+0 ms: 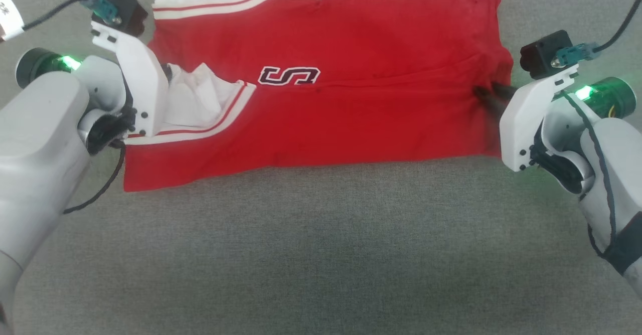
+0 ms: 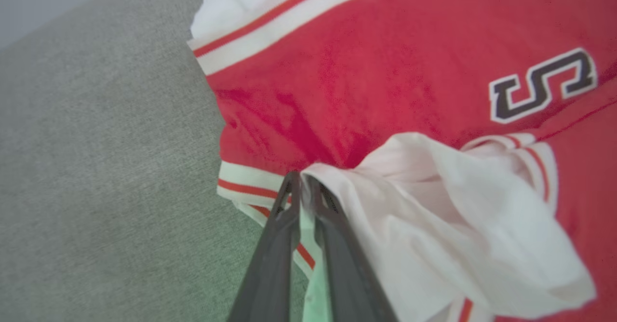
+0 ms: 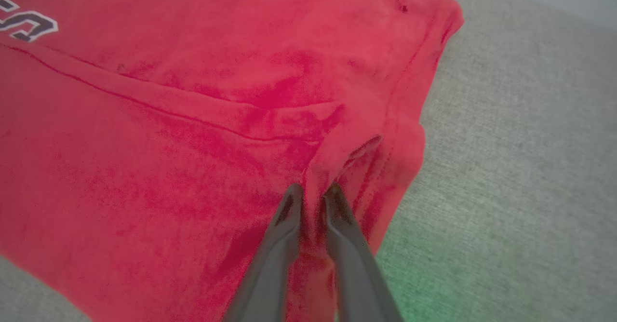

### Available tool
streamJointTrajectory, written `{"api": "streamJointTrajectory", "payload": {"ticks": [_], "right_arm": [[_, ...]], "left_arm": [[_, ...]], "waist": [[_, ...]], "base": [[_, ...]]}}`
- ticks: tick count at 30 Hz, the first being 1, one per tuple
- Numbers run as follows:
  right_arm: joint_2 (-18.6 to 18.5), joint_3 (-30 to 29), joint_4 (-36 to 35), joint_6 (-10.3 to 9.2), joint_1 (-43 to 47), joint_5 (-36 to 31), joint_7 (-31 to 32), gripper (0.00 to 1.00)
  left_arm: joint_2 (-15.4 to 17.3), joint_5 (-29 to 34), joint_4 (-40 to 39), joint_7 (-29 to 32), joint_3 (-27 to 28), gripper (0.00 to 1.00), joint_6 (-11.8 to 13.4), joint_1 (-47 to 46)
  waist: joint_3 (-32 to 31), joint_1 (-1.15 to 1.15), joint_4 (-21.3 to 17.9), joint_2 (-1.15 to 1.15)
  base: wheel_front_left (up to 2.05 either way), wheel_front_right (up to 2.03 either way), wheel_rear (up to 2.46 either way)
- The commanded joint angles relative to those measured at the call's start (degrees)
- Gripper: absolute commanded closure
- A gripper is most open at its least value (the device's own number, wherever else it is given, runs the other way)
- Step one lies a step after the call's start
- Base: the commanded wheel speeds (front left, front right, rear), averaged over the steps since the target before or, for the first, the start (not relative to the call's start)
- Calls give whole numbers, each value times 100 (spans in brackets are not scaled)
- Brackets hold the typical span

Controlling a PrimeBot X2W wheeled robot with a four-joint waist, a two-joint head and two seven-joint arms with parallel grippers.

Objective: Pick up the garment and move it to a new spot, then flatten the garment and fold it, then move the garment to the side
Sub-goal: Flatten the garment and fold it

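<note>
Stretching between the fingers, the garment is clamped by the left gripper at its sleeve, by the right gripper at a red fold

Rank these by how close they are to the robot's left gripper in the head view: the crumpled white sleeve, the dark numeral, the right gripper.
1. Crumpled white sleeve, right at the left gripper, at the garment's left end.
2. Dark numeral, middle of the garment.
3. Right gripper, at the garment's far right edge.
</note>
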Motion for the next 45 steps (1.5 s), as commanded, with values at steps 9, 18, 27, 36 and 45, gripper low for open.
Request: {"api": "streamJointTrajectory", "payload": {"ticks": [9, 18, 27, 36, 45], "right_arm": [[-134, -192, -196, -5, 224, -165, -499, 0], [105, -1252, -587, -5, 989, -719, -1224, 0], [667, -2337, -1459, -4, 1951, -1398, -1180, 0], [1190, -2922, -2310, -4, 2525, -1759, -872, 0], [1331, -2992, -2612, -4, 2705, -1809, -338, 0]], "left_arm": [[66, -290, -117, 297, -47, 0, -14, -60], [346, -746, -810, 1113, -26, 0, 403, 412], [1062, -1141, -2316, 1942, -76, 0, 1379, 1122], [1473, -1374, -2874, 1913, 56, 0, 1971, 1608], [1154, -1598, -2000, 1595, 193, 0, 1736, 1727]], "waist": [[-527, 0, 126, 0], [-908, 0, 141, 0], [-942, 0, 47, 0], [-709, 0, -94, 0], [-538, 0, -197, 0]], "base": [[0, 0, 0], [0, 0, 0], [0, 0, 0], [0, 0, 0], [0, 0, 0]]}}
